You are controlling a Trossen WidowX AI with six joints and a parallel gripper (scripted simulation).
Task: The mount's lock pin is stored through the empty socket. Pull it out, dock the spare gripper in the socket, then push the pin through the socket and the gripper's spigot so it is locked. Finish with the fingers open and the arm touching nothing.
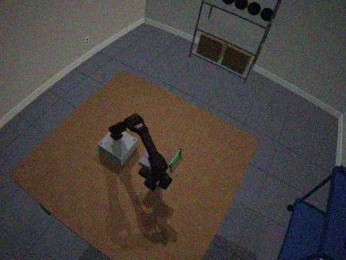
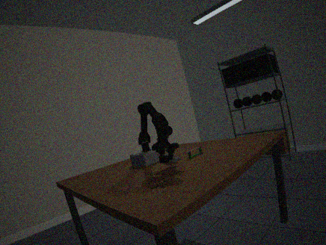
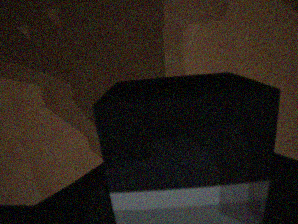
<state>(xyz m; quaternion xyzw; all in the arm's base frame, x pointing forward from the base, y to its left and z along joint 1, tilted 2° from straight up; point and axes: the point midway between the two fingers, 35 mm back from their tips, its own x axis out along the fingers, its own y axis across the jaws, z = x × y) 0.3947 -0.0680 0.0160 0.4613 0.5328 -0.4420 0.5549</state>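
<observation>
My gripper (image 1: 156,181) (image 2: 167,158) (image 3: 179,155) is shut on the spare gripper (image 3: 187,125), a bulky black block with a pale grey part below it that fills the middle of the wrist view. In the top view the arm reaches out in front of its base, with the hand low over the table. A small grey piece (image 1: 144,160), perhaps part of the mount, shows partly behind the arm. The socket and lock pin cannot be made out.
The arm stands on a pale box (image 1: 119,147) (image 2: 138,160). A narrow green upright piece (image 1: 174,158) (image 2: 195,154) with a dark frame stands close beside the hand on the wooden table (image 1: 214,143) (image 2: 123,190). A shelf rack (image 1: 222,12) (image 2: 229,110) stands far behind.
</observation>
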